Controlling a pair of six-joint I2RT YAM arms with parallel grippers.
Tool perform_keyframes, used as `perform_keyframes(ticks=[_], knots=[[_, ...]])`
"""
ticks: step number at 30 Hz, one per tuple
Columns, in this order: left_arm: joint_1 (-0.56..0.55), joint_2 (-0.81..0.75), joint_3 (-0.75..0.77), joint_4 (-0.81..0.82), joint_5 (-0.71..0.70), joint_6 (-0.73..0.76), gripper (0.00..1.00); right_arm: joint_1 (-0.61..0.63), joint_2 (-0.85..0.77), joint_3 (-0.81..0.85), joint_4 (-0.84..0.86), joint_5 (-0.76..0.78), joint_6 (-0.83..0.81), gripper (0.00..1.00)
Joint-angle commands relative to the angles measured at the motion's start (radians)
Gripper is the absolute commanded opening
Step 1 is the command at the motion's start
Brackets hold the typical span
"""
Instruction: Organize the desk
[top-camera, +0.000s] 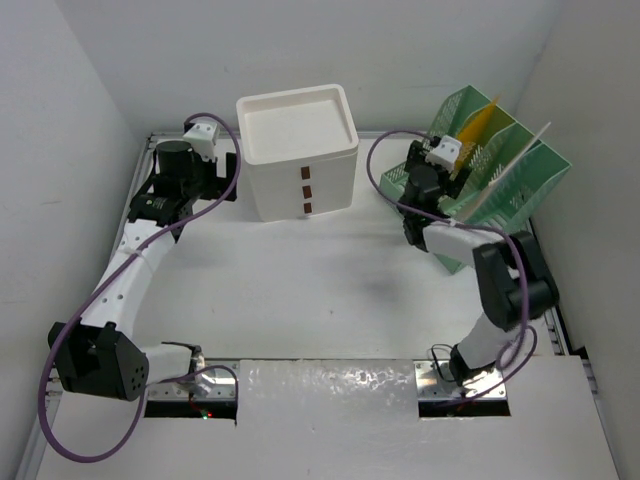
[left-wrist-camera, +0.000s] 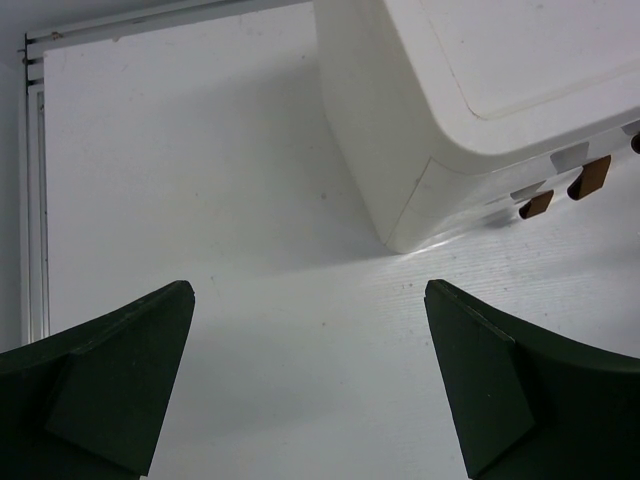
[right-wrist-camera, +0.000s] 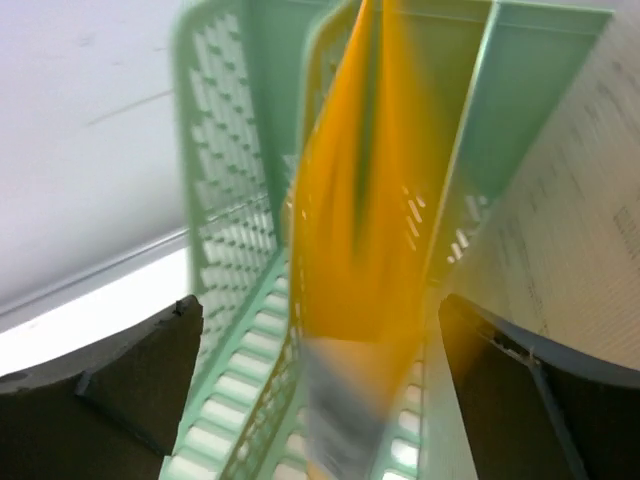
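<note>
While the right gripper gapes open at the blurred yellow folder in the green mesh file rack at the flat white desk's far right corner, and the left gripper gapes empty near its far left corner, a skewed closing might crumple the folder or tip the rack.

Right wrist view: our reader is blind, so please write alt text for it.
A blurred flat orange-yellow folder stands in a slot of the pale green plastic mesh file rack, framed by the dark fingers of the open right claw.

The arms are built of white links and black joints, with purple cables attached. The left hand is coloured black.
</note>
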Motion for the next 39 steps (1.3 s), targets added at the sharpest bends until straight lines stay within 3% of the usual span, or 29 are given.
perform_keyframes(ticks=[1, 5, 8, 15, 19, 25, 32, 39], knots=[[0.002, -0.007, 0.006, 0.027, 0.005, 0.002, 1.00, 0.004, -0.190, 0.052, -0.342, -0.165, 0.149, 0.99], [0.002, -0.013, 0.002, 0.033, -0.015, 0.005, 1.00, 0.003, -0.427, 0.073, -0.785, -0.421, 0.247, 0.99], [0.002, -0.024, -0.004, 0.038, -0.034, 0.010, 1.00, 0.004, -0.547, 0.035, -1.014, -0.529, 0.310, 0.99], [0.004, -0.059, -0.033, 0.030, -0.083, 0.044, 1.00, 0.004, -0.937, -0.236, -1.245, -0.948, 0.288, 0.99], [0.005, -0.108, -0.107, 0.038, -0.135, 0.077, 1.00, 0.003, -1.043, -0.348, -1.369, -0.908, 0.309, 0.99], [0.007, -0.200, -0.343, 0.119, -0.192, 0.157, 0.99, 0.003, -1.204, -0.586, -1.356, -0.795, 0.451, 0.99], [0.021, -0.275, -0.601, 0.300, -0.267, 0.153, 0.99, 0.003, -1.332, -0.675, -1.392, -0.658, 0.476, 0.99], [0.025, -0.298, -0.646, 0.339, -0.222, 0.124, 1.00, 0.003, -1.428, -0.700, -1.408, -0.654, 0.488, 0.99]])
